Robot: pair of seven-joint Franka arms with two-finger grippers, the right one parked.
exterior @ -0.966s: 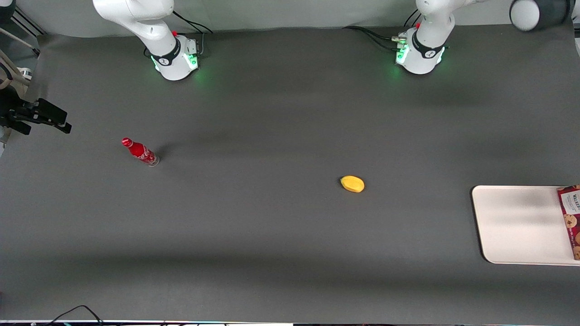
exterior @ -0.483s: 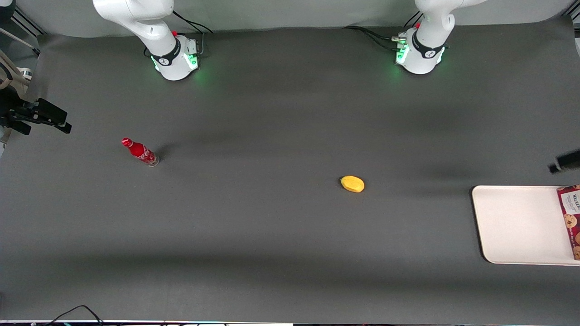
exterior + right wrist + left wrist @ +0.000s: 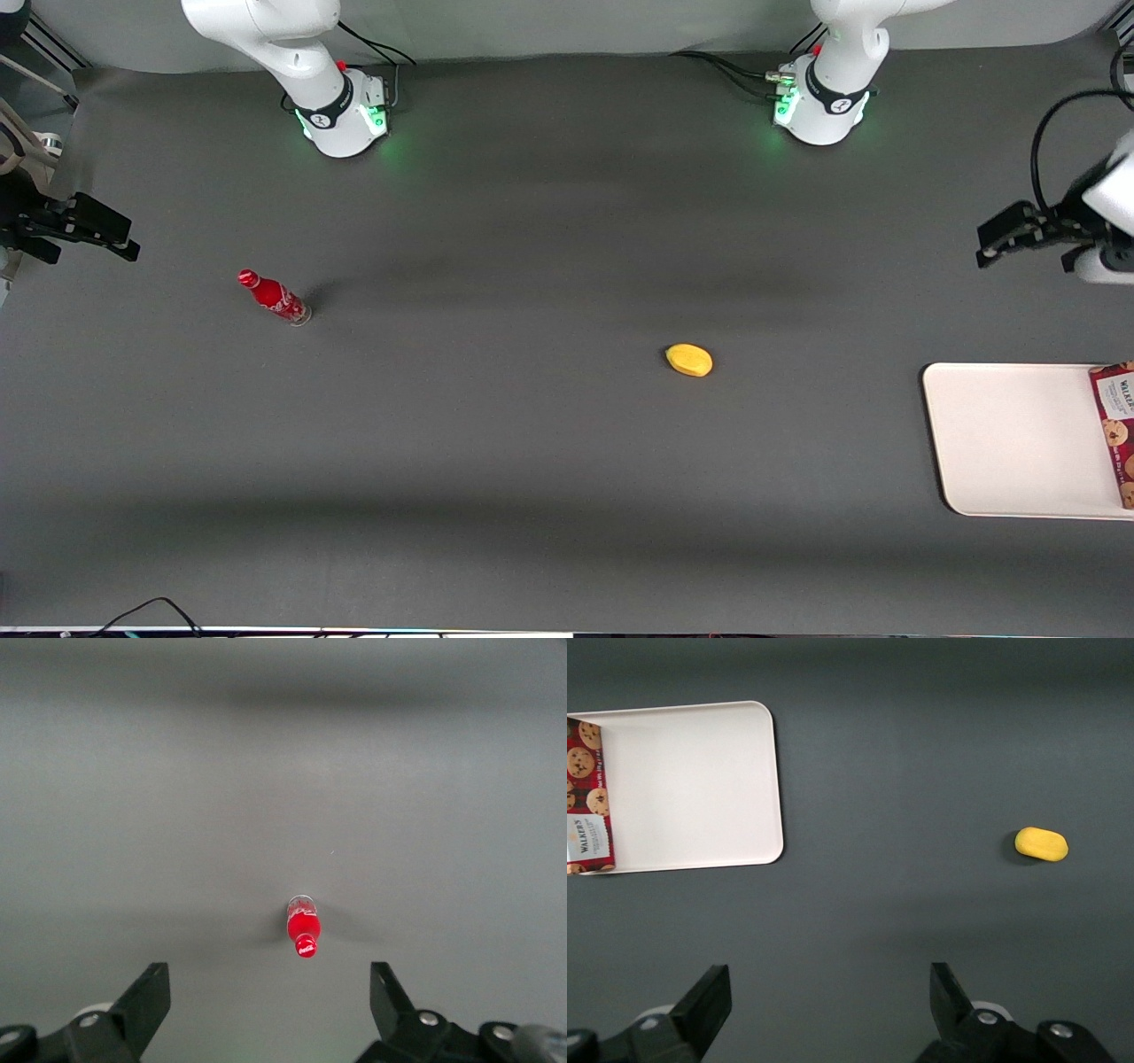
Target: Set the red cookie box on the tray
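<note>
— Front view first: what takes up the most room?

— The dark grey desk (image 3: 532, 461), with the cream-white tray (image 3: 1010, 439) lying flat at the working arm's end of it, cut off by the picture's edge.

— And the red cookie box?

— The red cookie box (image 3: 1118, 430) lies flat on the tray, along the tray's outer end, its white label panel at the end farther from the front camera. The left wrist view shows the same: tray (image 3: 691, 788) with the box (image 3: 588, 797) lying inside its rim at one short side.

— Where is the pincer?

— The pincer (image 3: 999, 241) hangs in the air above the desk, farther from the front camera than the tray and well apart from the box. Its fingers (image 3: 709, 1001) are spread wide, nothing between them.

— Anything smaller?

— A small red bottle (image 3: 273, 297) stands toward the parked arm's end, and a yellow oval object (image 3: 689, 360) lies on the desk between bottle and tray, well apart from both.
</note>
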